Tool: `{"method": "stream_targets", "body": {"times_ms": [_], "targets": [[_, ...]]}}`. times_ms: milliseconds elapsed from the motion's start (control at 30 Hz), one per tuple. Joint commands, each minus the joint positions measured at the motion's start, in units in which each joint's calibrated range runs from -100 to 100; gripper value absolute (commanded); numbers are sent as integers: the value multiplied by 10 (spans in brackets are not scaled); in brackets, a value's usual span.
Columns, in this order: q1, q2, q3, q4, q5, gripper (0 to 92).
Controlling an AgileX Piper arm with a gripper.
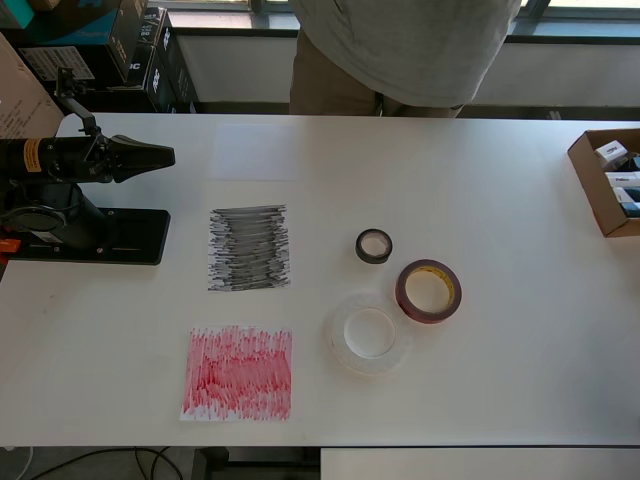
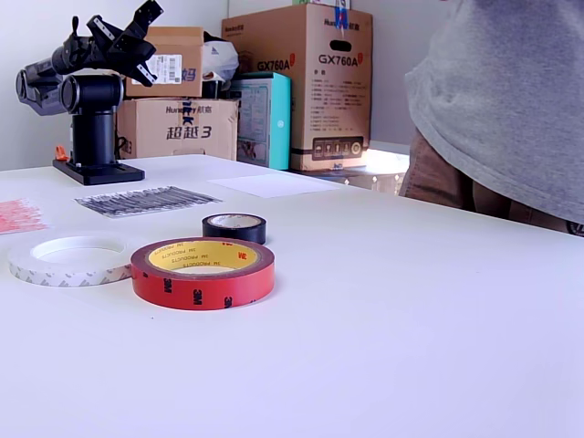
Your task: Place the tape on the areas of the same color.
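Three tape rolls lie flat together on the white table. The small black roll [image 1: 374,246] [image 2: 234,228] is farthest from the front edge. The dark red roll [image 1: 404,300] [image 2: 203,285] has a yellowish core. The large clear-whitish roll [image 1: 340,346] [image 2: 64,272] lies beside it. To their left in the overhead view lie the black scribbled patch [image 1: 249,248] [image 2: 146,199], the red scribbled patch [image 1: 239,372] [image 2: 18,215] and a faint white patch [image 1: 255,152] [image 2: 274,185]. My gripper [image 1: 165,156] [image 2: 144,36] hangs folded over the arm base, shut and empty, far left of the rolls.
The black arm base [image 1: 90,236] sits at the table's left edge in the overhead view. An open cardboard box [image 1: 598,190] with small packages stands at the right edge. A person in grey [image 1: 400,50] stands at the far side. Cartons [image 2: 301,82] are stacked beyond the table.
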Motion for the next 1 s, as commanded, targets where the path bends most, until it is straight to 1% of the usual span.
{"method": "stream_targets", "body": {"times_ms": [0,367,533,633,967], "targets": [[2,-3,-3,5,0,2],[-5,5,-5,5,0,2],[-3,28,-44,12,-1,5],[-3,90,-89,12,-1,5],[0,393,-322,12,5,6]]}}
